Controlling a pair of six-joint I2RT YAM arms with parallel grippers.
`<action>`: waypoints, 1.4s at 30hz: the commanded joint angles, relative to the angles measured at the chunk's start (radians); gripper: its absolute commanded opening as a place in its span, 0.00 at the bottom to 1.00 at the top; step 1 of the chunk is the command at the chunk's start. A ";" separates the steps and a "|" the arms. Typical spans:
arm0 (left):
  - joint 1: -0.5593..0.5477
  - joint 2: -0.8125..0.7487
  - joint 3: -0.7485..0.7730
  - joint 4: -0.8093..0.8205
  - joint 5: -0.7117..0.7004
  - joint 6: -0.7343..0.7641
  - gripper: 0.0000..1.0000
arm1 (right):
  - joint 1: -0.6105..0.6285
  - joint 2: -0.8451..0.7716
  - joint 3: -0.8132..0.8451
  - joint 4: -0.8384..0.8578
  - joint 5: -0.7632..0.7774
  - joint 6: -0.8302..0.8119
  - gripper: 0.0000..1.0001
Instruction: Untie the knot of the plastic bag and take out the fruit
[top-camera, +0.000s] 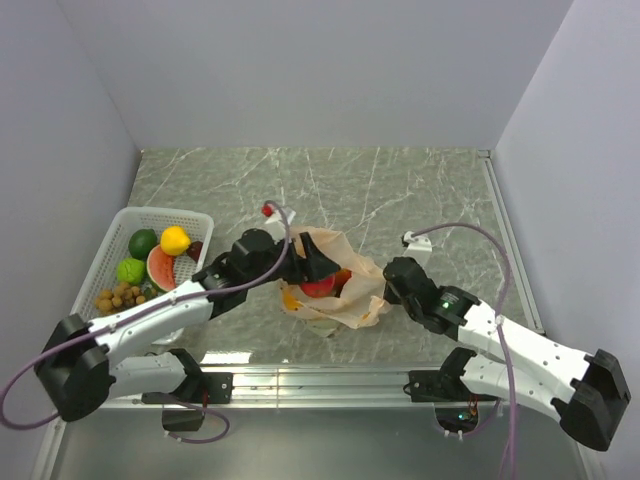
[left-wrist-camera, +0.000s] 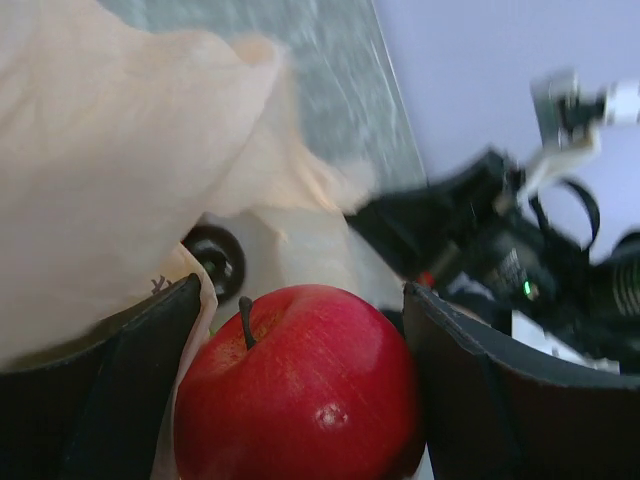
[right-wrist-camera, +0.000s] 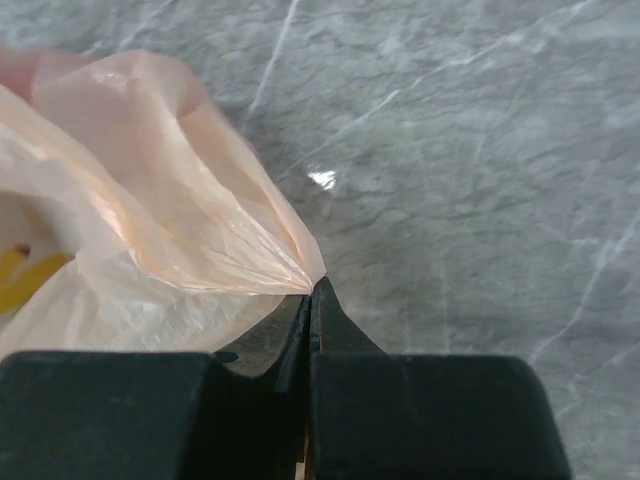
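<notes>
- Where it lies near the middle of the grey marble table (top-camera: 420, 190), the plastic bag (top-camera: 345, 300) is a crumpled, translucent pale-peach heap with its mouth gaping toward the left arm; a yellow-orange print shows through its wall in the right wrist view.
- Knot: not made out in any view.
- Red apple (left-wrist-camera: 300, 390): glossy, dark stem up, sitting in the bag's mouth between the two dark fingers of the left gripper (left-wrist-camera: 305, 400); the left wrist view shows a finger close on either side of it, jaws spread wide. Whether the pads actually press the skin I cannot tell.
- Orange-yellow patch beside the apple in the top view, at the bag's near-left edge: fruit or print, I cannot tell.
- Right gripper (right-wrist-camera: 312, 300): jaws closed flat together, a pointed fold of the bag's rim pinched at their tips; film fans out from that point to the left, bare table to the right.
- Right arm: reaches in from the near right, gripper at the bag's right side.
- Left arm: reaches in from the near left, wrist over the bag's left half.
- White lattice basket (top-camera: 110, 245): at the table's left edge, well apart from the bag. Contents: yellow lemon (top-camera: 175, 240), two green fruits (top-camera: 137, 257), watermelon slice (top-camera: 162, 268), cluster of tan berries (top-camera: 117, 297).
</notes>
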 joint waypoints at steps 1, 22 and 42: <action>-0.027 0.060 0.095 0.009 0.265 0.057 0.19 | -0.031 0.069 0.087 -0.023 0.135 -0.032 0.00; 0.163 -0.128 0.034 -0.101 0.029 0.019 0.17 | -0.218 -0.108 0.016 0.020 -0.161 -0.163 0.35; -0.139 0.394 0.087 -0.156 -0.555 -0.025 0.78 | -0.005 -0.159 0.024 0.149 -0.357 -0.221 0.67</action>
